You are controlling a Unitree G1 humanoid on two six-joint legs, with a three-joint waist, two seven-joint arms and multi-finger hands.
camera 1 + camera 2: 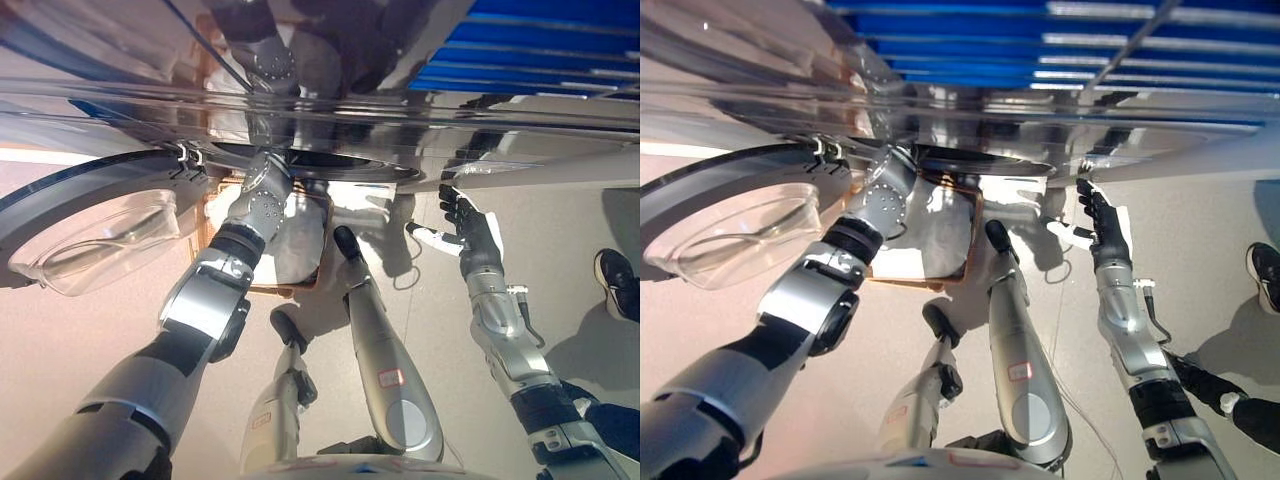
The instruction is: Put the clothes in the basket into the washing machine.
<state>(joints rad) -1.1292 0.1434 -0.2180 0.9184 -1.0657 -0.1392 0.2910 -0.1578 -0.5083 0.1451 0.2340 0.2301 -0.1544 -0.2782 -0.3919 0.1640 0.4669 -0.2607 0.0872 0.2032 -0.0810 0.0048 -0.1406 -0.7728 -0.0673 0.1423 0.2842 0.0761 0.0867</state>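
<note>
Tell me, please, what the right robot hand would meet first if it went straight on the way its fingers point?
Probably the washing machine's front: the right robot hand points up toward it, beside the drum opening. Depth is unclear.

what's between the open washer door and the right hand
In both eye views the basket holding white clothes sits on the floor between the door and the right hand, with the left arm reaching over it into the drum opening.

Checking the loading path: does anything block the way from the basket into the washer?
Nothing visible does: the door stands swung open at left, and the left arm reaches over the basket into the opening.
</note>
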